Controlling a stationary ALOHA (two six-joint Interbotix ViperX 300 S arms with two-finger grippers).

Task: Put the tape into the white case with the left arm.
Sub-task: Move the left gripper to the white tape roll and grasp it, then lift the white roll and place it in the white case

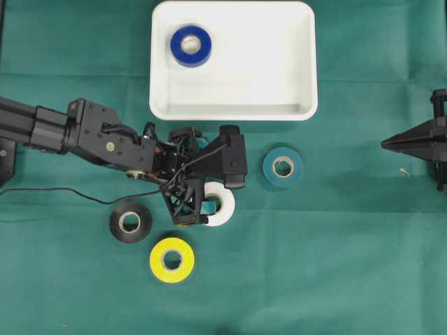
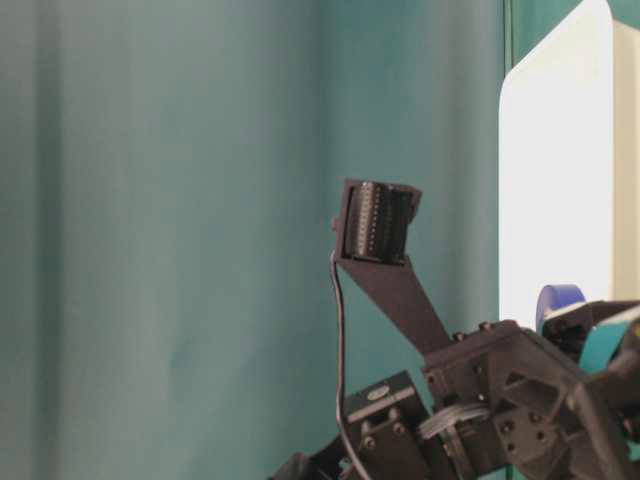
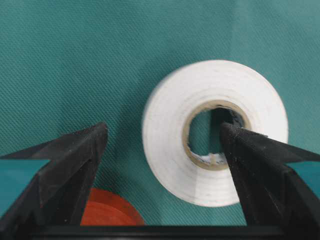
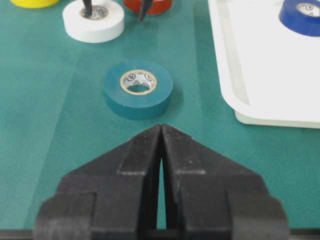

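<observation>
White case [image 1: 234, 105] with one blue tape roll [image 1: 191, 46] inside.

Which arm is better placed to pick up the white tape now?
The left. Its open gripper is at the white tape, one finger in the core. The right gripper is shut and far off, by the teal tape.

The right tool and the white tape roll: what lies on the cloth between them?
The teal tape roll lies between the right tool and the white tape roll; this shows in the right wrist view, with only bare green cloth otherwise.
</observation>
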